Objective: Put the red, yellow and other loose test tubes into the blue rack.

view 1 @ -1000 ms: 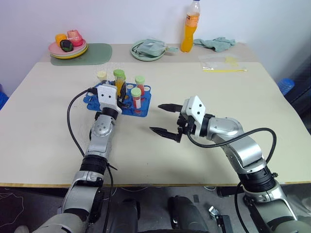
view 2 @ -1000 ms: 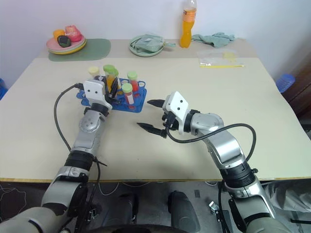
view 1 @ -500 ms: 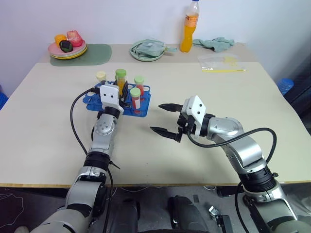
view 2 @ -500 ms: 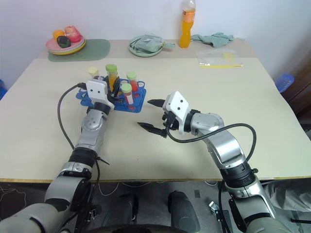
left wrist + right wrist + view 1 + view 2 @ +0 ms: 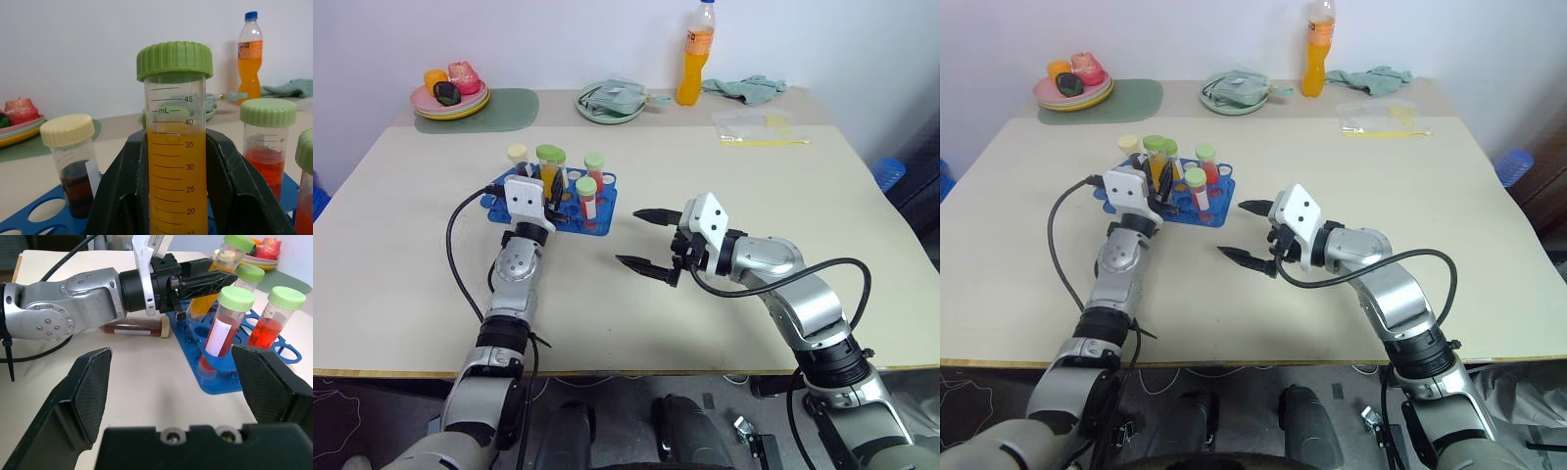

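Clear plastic tube of yellow liquid, green screw cap [image 5: 176,161]: upright, pinched betw. black fingers of L claw [image 5: 558,186], over far rows of bright blue perforated plastic rack [image 5: 597,223]; whether it is seated cannot be told. Rack lies approx. 10 o'clock of desk [image 5: 705,166] centre and holds two red green-capped tubes [image 5: 590,191] and a dark cream-capped tube [image 5: 517,155]. Remaining: brown tube [image 5: 134,328] lying flat, approx. 8 o'clock of rack. R claw [image 5: 641,238] spread, empty, at 4 o'clock. Task judged nearly done.
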`<action>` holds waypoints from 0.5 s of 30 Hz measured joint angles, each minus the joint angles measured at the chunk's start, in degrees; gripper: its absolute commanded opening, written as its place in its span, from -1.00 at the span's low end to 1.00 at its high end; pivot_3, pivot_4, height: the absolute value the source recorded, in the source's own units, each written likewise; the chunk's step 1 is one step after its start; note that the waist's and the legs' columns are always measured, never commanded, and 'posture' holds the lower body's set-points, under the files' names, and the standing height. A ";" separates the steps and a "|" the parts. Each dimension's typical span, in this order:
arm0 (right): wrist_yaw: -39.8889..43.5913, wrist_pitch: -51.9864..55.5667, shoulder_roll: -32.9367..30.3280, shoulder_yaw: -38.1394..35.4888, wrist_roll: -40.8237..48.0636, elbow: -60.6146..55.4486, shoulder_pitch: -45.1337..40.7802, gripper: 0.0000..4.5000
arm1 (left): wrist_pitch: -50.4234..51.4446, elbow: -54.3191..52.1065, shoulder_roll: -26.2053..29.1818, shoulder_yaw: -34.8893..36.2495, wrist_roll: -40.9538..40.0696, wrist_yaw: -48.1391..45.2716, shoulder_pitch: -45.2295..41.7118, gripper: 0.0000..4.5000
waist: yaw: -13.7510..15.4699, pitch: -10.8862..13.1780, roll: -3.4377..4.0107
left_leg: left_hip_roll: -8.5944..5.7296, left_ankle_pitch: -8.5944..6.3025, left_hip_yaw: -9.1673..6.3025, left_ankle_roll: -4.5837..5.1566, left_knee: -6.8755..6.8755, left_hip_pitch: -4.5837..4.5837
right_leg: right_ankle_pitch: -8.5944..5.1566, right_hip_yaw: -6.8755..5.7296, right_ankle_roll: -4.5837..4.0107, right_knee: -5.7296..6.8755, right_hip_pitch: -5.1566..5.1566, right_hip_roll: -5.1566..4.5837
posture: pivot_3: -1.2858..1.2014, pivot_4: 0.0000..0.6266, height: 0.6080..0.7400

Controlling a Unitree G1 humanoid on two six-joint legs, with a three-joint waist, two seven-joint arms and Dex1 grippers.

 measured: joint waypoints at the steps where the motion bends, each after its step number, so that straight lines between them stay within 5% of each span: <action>1: 0.02 -0.02 0.03 0.01 0.00 0.01 -0.01 0.92 | -0.27 0.73 -0.02 0.05 0.00 -0.06 -0.37 -0.43 | -0.01 0.00 0.00 | 0.00 0.00 0.00 0.00 0.00 0.00 | 0.00 0.00 0.00 0.00 0.00 0.00 | 0.03 -0.52 1.00; 15: -0.41 -0.01 0.08 0.03 -0.02 -0.08 0.02 0.92 | -7.95 9.77 -1.12 2.41 -1.22 -2.96 -3.41 -0.43 | 0.01 0.00 0.00 | 0.00 0.02 0.00 0.03 0.01 0.01 | 0.00 0.00 0.00 0.06 0.00 0.00 | 0.03 -0.52 1.00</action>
